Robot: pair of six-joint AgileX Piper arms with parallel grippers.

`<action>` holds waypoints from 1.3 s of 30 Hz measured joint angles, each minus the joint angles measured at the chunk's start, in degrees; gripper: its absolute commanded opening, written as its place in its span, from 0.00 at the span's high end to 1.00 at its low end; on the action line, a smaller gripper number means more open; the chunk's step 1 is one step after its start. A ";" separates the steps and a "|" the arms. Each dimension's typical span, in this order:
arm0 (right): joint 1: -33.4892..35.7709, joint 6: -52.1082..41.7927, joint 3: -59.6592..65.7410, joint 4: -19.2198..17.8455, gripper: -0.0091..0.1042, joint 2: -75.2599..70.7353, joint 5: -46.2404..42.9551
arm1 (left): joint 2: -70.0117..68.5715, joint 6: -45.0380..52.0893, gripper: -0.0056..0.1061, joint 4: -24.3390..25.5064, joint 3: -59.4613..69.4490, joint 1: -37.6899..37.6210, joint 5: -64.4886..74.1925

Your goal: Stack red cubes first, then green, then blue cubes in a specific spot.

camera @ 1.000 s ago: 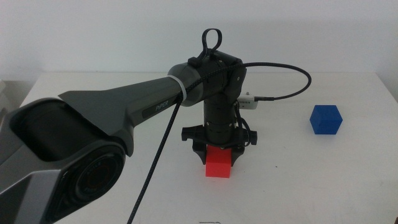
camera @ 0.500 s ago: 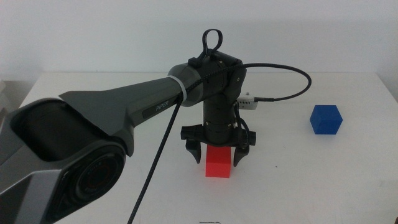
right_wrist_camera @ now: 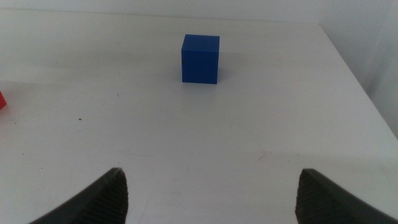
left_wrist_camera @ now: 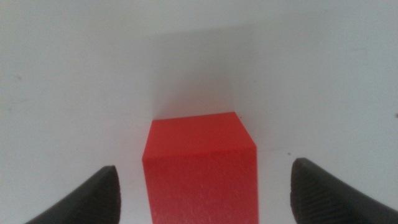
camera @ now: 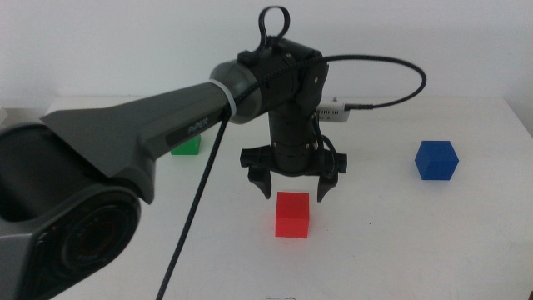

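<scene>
The red cube sits alone on the white table near the front middle; it also shows in the left wrist view. My left gripper hangs open just above and behind it, jaws spread wider than the cube and holding nothing. The green cube shows partly behind the left arm, at the left. The blue cube stands at the right, also in the right wrist view. My right gripper is open and empty, back from the blue cube and out of the middle view.
The left arm's thick dark body crosses the left half of the table. Its black cable loops over the back right. The table's right edge runs a few cube widths from the blue cube.
My left gripper opened off the red cube and rose above it. The cube stays on the table. The arm shifted, so the green cube now shows.
</scene>
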 measured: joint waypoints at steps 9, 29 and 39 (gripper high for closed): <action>0.00 0.00 0.00 0.00 0.14 0.00 0.00 | -6.14 0.29 0.11 0.00 -0.10 1.87 0.43; 0.00 0.00 0.00 0.00 0.14 0.00 0.00 | -14.91 9.18 0.11 0.90 -0.61 21.12 0.87; 0.00 0.00 0.00 0.00 0.14 0.00 0.00 | -8.87 15.50 0.14 1.41 -0.61 27.98 -2.56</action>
